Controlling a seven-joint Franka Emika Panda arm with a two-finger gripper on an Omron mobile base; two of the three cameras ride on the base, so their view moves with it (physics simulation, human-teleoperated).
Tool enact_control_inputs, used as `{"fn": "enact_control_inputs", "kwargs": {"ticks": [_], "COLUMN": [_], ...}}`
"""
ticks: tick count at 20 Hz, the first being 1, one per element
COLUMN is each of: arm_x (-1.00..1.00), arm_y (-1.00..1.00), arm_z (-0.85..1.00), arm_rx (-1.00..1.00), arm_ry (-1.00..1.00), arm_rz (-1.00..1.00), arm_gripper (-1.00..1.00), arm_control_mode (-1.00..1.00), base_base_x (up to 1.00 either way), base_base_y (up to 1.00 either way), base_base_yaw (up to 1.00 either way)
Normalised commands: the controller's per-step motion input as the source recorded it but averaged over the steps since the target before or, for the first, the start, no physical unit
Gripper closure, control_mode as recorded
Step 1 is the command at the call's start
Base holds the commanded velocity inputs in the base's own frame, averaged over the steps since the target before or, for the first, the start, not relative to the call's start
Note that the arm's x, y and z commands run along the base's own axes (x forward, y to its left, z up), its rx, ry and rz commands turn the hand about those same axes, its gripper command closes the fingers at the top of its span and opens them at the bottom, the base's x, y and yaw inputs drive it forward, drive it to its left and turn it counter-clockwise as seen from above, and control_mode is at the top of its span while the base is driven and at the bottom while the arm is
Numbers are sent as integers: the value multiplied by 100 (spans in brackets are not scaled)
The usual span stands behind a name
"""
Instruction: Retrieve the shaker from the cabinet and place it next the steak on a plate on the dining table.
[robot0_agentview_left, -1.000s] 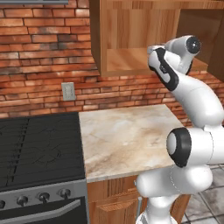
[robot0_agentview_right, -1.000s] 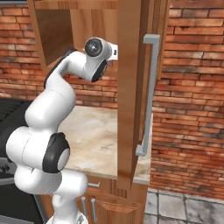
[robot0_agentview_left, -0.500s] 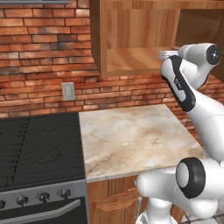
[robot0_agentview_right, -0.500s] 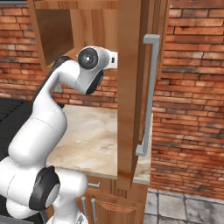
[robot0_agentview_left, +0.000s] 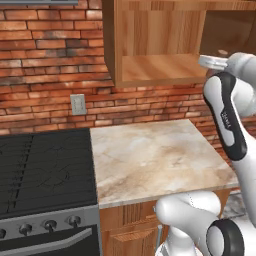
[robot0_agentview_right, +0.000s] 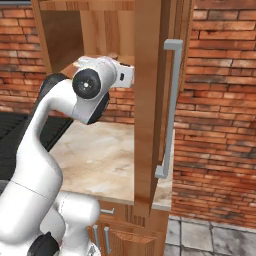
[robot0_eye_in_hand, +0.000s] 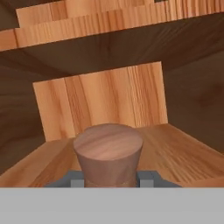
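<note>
End effector (robot0_eye_in_hand: 109, 180) clamped on upright shaker (robot0_eye_in_hand: 108, 153), just above cabinet (robot0_eye_in_hand: 183, 151) shelf, exit straight behind.

No legible text; arm (robot0_agentview_left: 227, 117) marking perhaps lettering.

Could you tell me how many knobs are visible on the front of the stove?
3, in a row along the stove's front panel: left knob, middle knob, right knob. A fourth may sit at the picture's left edge, cut off.

Even, soft rendered light — no glare, faint shadow inside the cabinet (robot0_agentview_left: 155, 45), textures slightly blurred.
</note>
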Motion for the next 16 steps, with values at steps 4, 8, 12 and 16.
{"fn": "enact_control_inputs", "kwargs": {"ticks": [4, 8, 12, 16], "arm_x": [-100, -100, -100, -100], "arm_y": [12, 38, 27, 4], "arm_z": [61, 44, -4, -76], "arm_rx": [2, 0, -4, -12], "arm_ry": [15, 29, 10, 0], "arm_rz": [5, 7, 7, 2], "arm_gripper": [100, 100, 100, 100], "arm_control_mode": [-100, -100, -100, -100], "base_base_x": [0, 0, 0, 0], "base_base_y": [0, 0, 0, 0], "base_base_yaw": [0, 0, 0, 0]}}
